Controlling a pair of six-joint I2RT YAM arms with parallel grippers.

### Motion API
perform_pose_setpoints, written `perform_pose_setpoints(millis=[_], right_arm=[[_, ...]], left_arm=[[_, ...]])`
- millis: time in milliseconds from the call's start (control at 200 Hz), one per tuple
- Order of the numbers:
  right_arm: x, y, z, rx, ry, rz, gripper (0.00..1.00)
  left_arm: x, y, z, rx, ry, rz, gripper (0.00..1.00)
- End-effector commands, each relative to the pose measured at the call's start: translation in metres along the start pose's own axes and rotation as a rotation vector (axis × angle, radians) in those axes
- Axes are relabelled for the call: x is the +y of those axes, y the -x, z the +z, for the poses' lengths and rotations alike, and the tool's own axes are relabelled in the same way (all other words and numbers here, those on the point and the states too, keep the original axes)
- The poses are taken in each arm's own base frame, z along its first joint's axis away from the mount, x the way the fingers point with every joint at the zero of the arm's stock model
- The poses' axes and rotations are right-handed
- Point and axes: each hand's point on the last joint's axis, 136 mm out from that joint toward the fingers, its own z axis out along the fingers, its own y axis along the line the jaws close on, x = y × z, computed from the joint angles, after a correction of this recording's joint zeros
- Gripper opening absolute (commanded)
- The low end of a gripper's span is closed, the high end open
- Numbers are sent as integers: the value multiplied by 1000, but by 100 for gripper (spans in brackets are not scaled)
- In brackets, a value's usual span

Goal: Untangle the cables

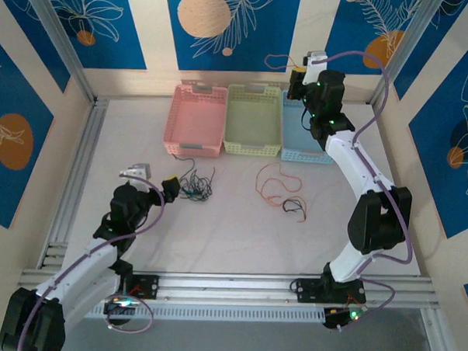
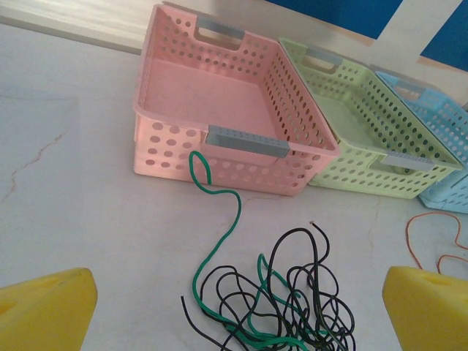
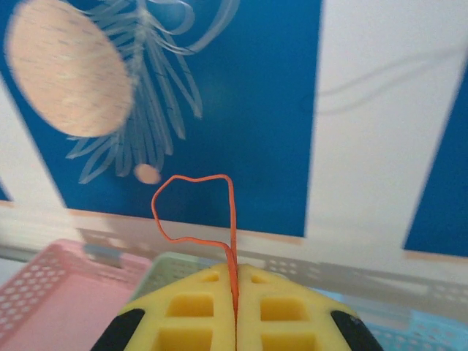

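Observation:
A clump of black and dark green cables (image 2: pixel 292 307) lies on the white table in front of the pink basket. One green end (image 2: pixel 219 212) snakes up to the basket's wall. My left gripper (image 2: pixel 238 314) is open just short of the clump, with a yellow fingertip (image 2: pixel 44 311) on each side and nothing between them. From above, this gripper (image 1: pixel 173 190) sits left of the clump (image 1: pixel 197 186). My right gripper (image 3: pixel 235 278) is raised at the back, above the baskets, shut on a thin orange cable (image 3: pixel 191 207) that loops up from its tips. Orange and red cables (image 1: pixel 274 185) and a small black one (image 1: pixel 295 205) lie mid-table.
Three perforated baskets stand in a row at the back: pink (image 1: pixel 196 119), pale green (image 1: pixel 254 120) and blue (image 1: pixel 306 136). Metal frame rails run along the table's left (image 1: pixel 75 176) and near edges. Blue patterned walls close in the cell.

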Motion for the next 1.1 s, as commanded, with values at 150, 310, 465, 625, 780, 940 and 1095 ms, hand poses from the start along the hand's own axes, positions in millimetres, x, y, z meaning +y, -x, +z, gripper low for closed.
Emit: perform_pose_setpoints(millis=[150,310,465,625,780,940,1095], right_arm=[[-65,-39,17,55,-213,76,0],[-85,-79,27,125,-234,142,0],[-91,-107,37,185,-230,190,0],[-86,-95,44,160,-210,186,0],[-79,-46,44,58,-214,142,0],[-77,-4,39,-24,-231,117,0],[-83,9,39,-48,-260,87,0]], left_arm=[[-3,12,-1,-34,-9,11,100],[-4,12,0,-32,-11,11,100],[-4,11,-1,-31,-10,11,100],[-4,11,0,-30,-10,12,100],[-4,11,0,-31,-9,11,100],[-4,12,-1,-33,-13,11,100],[-6,11,0,-30,-20,13,100]])
